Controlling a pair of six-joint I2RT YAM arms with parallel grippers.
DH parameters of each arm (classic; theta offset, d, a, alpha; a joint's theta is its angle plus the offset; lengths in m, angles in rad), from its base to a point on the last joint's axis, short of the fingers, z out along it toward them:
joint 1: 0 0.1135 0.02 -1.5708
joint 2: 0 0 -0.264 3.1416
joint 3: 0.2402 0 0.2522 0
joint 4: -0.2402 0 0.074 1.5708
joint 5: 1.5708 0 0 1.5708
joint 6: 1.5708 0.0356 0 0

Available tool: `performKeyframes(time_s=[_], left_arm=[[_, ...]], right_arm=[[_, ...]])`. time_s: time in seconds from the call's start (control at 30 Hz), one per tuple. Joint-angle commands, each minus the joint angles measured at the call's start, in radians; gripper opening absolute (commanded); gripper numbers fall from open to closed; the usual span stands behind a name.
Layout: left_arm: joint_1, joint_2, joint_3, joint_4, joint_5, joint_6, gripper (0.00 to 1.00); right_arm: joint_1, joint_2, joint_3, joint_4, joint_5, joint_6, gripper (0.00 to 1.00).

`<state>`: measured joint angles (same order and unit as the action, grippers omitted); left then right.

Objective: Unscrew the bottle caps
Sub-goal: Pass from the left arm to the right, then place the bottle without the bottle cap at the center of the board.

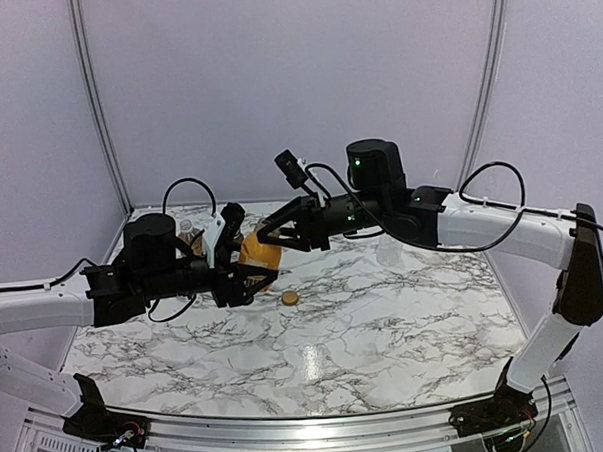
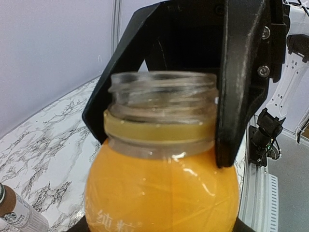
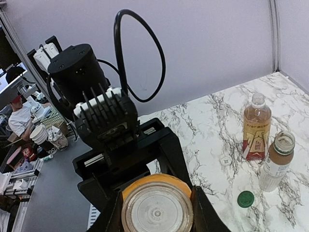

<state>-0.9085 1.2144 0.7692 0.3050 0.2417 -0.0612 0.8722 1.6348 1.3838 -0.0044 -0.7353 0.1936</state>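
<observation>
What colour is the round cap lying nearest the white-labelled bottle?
The cap is dark green; right wrist view.

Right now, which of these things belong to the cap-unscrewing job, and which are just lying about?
Part of the job:
orange juice bottle
orange cap
tea bottle
short white-labelled bottle
green cap
white cap

Just lying about, beyond the table:
person
background clutter
</observation>
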Motion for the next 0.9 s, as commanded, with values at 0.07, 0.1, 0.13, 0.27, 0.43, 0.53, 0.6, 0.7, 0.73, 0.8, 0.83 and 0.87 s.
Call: performKeyframes(time_s=[0.07, 0.1, 0.13, 0.27, 0.43, 0.53, 0.6, 0.7, 0.73, 0.8, 0.83, 0.87], left_arm=[[0.0, -0.012, 0.019, 0.005, -0.072, -0.011, 0.57], [0.0, -0.018, 0.015, 0.005, -0.086, -0.015, 0.64], [0.0, -0.022, 0.012, 0.005, -0.097, -0.019, 0.72], [0.001, -0.053, -0.008, 0.005, -0.149, -0.035, 0.98], [0.003, -0.111, -0.039, 0.004, -0.197, -0.058, 0.99], [0.002, -0.154, -0.059, 0.004, -0.22, -0.071, 0.99], [0.003, -0.187, -0.069, 0.003, -0.236, -0.079, 0.99], [0.004, -0.214, -0.074, -0.007, -0.279, -0.095, 0.99], [0.005, -0.22, -0.073, -0.013, -0.288, -0.101, 0.99], [0.005, -0.227, -0.064, -0.029, -0.3, -0.113, 0.99], [0.004, -0.228, -0.059, -0.037, -0.303, -0.118, 0.99], [0.004, -0.228, -0.056, -0.043, -0.304, -0.12, 0.99]], right_arm=[[0.003, 0.0, 0.045, -0.041, 0.057, -0.006, 0.0], [0.0, -0.002, 0.043, -0.043, 0.061, -0.006, 0.0], [-0.003, -0.004, 0.042, -0.046, 0.065, -0.006, 0.0], [-0.022, -0.01, 0.037, -0.068, 0.106, -0.013, 0.0], [-0.057, -0.01, 0.022, -0.088, 0.175, -0.019, 0.0], [-0.075, -0.001, 0.026, -0.117, 0.271, -0.039, 0.0], [-0.079, 0.016, 0.034, -0.139, 0.349, -0.065, 0.0], [-0.083, 0.055, 0.052, -0.161, 0.464, -0.089, 0.0], [-0.083, 0.075, 0.057, -0.16, 0.499, -0.095, 0.0], [-0.084, 0.109, 0.068, -0.156, 0.567, -0.103, 0.0], [-0.084, 0.128, 0.076, -0.151, 0.594, -0.106, 0.0], [-0.085, 0.148, 0.087, -0.146, 0.616, -0.11, 0.0]])
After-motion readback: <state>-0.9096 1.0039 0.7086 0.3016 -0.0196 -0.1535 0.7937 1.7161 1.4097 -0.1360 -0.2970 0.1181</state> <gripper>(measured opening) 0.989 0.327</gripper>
